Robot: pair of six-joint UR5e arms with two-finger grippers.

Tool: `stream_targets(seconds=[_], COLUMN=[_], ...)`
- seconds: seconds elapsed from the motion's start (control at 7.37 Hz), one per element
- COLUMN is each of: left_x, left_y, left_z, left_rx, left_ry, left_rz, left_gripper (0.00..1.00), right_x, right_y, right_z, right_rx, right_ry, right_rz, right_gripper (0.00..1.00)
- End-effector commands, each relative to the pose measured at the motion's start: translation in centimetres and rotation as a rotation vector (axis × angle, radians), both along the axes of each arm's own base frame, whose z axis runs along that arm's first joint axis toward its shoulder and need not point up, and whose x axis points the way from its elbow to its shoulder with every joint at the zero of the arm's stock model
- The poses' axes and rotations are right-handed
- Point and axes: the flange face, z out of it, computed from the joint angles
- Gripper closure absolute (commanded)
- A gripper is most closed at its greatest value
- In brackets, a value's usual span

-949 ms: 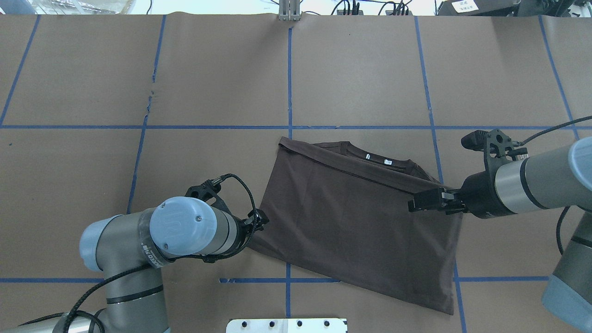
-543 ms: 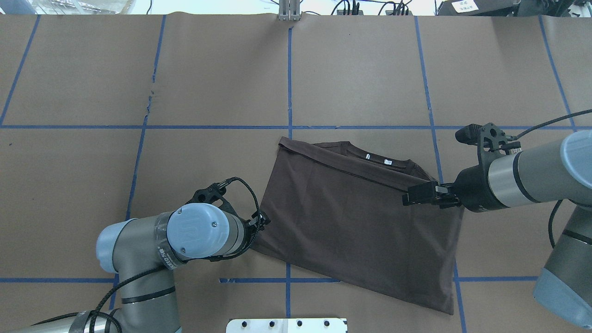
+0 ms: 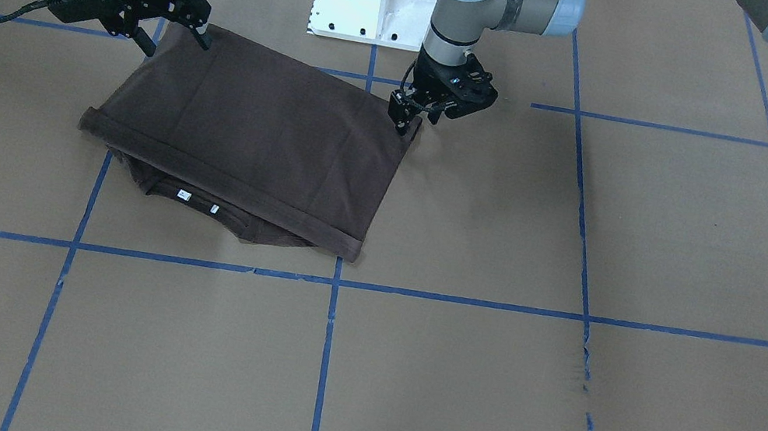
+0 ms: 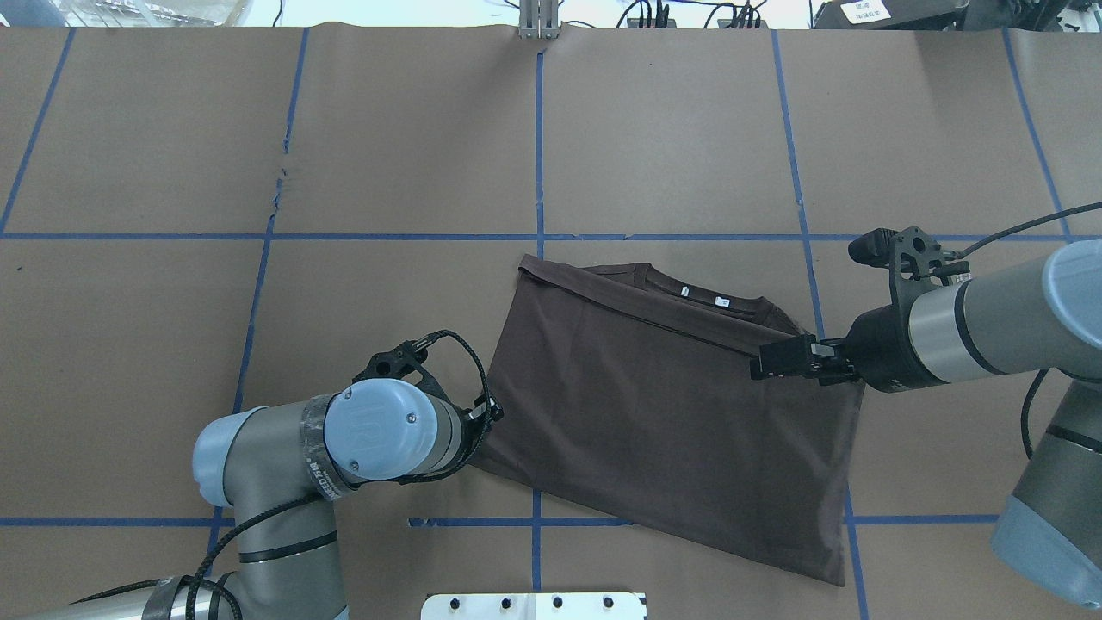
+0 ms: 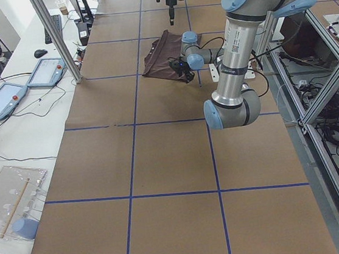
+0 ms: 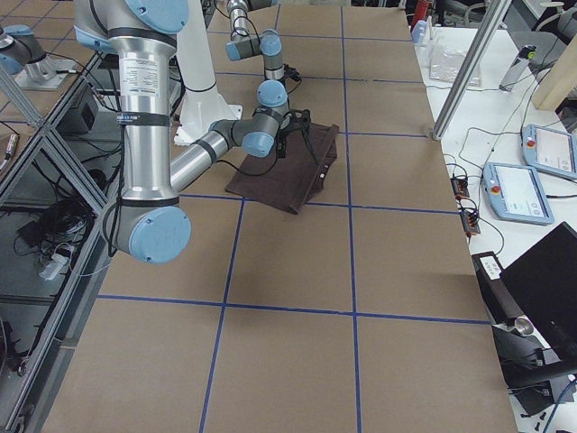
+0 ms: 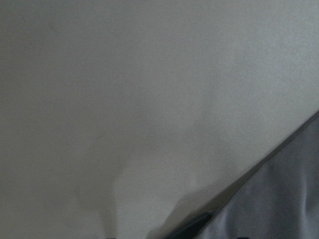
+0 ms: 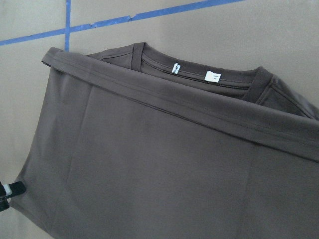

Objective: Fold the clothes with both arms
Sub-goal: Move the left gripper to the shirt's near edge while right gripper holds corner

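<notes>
T-shirt (image 4: 663, 413) folded flat on table (image 4: 413, 155), 4 o'clock off overhead centre, collar toward 12. Right gripper (image 4: 759, 362) at shirt's 3 o'clock edge, fingers spread, holding nothing. Left gripper (image 3: 405, 120) at shirt's 9 o'clock corner; cannot tell whether clamped.

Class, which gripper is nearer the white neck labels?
Right. The right gripper is at the shirt's edge near the labels; the left gripper is at the opposite corner.

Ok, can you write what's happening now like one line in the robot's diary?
T-shirt: folded, lying flat | right gripper: open over one edge | left gripper: at a corner, grip unclear
</notes>
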Motion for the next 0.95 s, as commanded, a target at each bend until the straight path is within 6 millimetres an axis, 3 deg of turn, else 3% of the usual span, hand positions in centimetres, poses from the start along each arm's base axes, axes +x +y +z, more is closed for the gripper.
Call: stream_targets(seconds=[0.0,0.54,0.81], left_x=[0.1,-0.8,-2.9], left_y=[0.0,-0.6,-4.6], left_z=[0.1,-0.3,0.3], left_rx=[0.010,0.035,0.094], left_ry=[-0.004,-0.006,-0.059], left_rz=[0.008,0.027,0.019], left_gripper=[0.99,1.00,1.00], right_x=[0.1,0.2,0.2], right_y=[-0.1,-0.2,-0.2], right_z=[0.0,0.1,0.1], right_rx=[0.000,-0.002,-0.002], right_ry=[0.000,0.001,0.001], right_rz=[0.003,0.004,0.004], right_gripper=[0.00,0.00,0.00])
